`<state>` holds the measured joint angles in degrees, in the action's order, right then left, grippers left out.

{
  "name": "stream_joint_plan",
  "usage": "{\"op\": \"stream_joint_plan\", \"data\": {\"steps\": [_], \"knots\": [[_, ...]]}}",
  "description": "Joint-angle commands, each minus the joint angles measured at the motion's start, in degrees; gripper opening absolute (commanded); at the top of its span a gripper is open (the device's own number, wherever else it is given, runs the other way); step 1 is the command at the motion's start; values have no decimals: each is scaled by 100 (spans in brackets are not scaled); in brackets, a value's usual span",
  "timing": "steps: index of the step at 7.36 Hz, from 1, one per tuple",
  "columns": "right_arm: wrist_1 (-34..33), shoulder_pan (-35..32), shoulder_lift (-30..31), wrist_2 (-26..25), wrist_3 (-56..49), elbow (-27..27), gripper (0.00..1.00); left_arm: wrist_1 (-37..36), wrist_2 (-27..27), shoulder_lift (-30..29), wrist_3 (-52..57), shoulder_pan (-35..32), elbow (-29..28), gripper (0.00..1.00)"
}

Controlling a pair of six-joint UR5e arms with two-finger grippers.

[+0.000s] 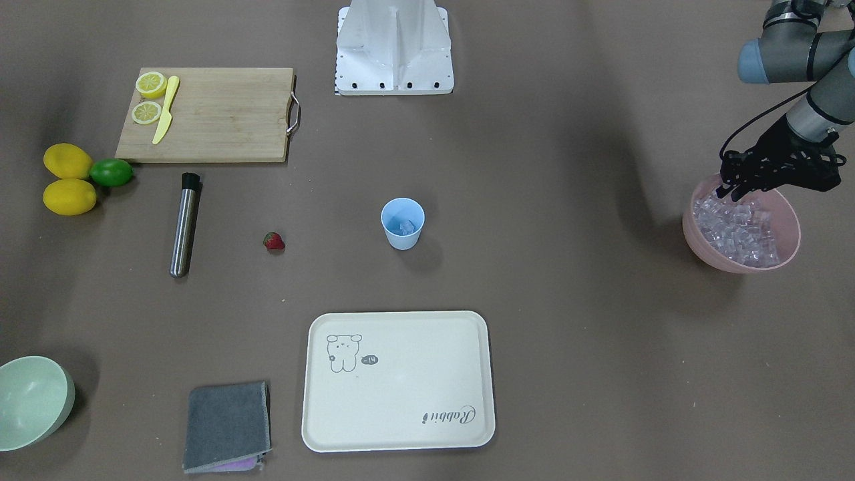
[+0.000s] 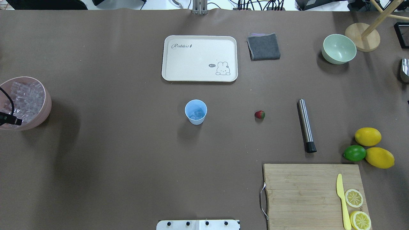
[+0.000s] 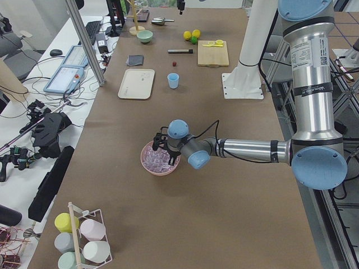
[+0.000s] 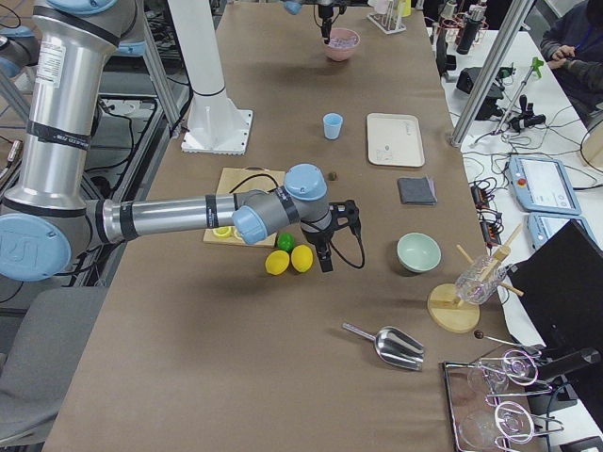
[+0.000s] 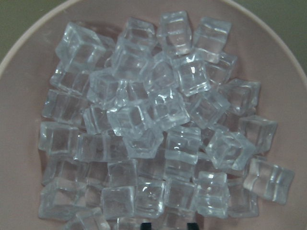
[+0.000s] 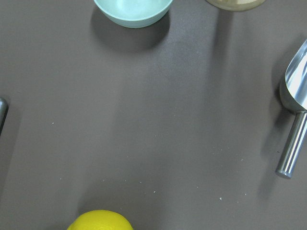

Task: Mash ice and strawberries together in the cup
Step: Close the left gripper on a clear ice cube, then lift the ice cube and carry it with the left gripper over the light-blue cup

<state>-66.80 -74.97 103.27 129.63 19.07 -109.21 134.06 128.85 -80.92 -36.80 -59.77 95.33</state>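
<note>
The light-blue cup (image 1: 403,224) stands upright mid-table with a few ice cubes in it; it also shows in the overhead view (image 2: 196,111). The strawberry (image 1: 274,241) lies on the table apart from the cup, toward the robot's right (image 2: 259,114). Many ice cubes (image 5: 153,124) fill the pink bowl (image 1: 735,266) at the left end of the table. My left gripper (image 1: 733,194) hangs just above that ice, fingertips apart, most likely holding an ice cube. My right gripper (image 4: 325,259) hovers by the lemons, wide open.
A steel muddler (image 1: 185,224) lies beside the strawberry. A cutting board (image 1: 214,113) holds lemon halves and a yellow knife. Two lemons (image 1: 69,179) and a lime (image 1: 111,172) lie beside it. A cream tray (image 1: 397,381), grey cloth (image 1: 227,426), pale green bowl (image 1: 30,401).
</note>
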Motion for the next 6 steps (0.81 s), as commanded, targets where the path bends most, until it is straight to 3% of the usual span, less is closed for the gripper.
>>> {"op": "stream_joint_plan", "data": {"steps": [1, 4, 6], "knots": [[0, 0, -9, 1, 0, 5, 100, -457, 271, -73, 49, -191, 204, 0], [0, 0, -9, 1, 0, 5, 100, -811, 456, -764, 50, -571, 486, 0], [0, 0, -9, 1, 9, 5, 100, -1318, 125, -1283, -38, -509, 495, 0]]}}
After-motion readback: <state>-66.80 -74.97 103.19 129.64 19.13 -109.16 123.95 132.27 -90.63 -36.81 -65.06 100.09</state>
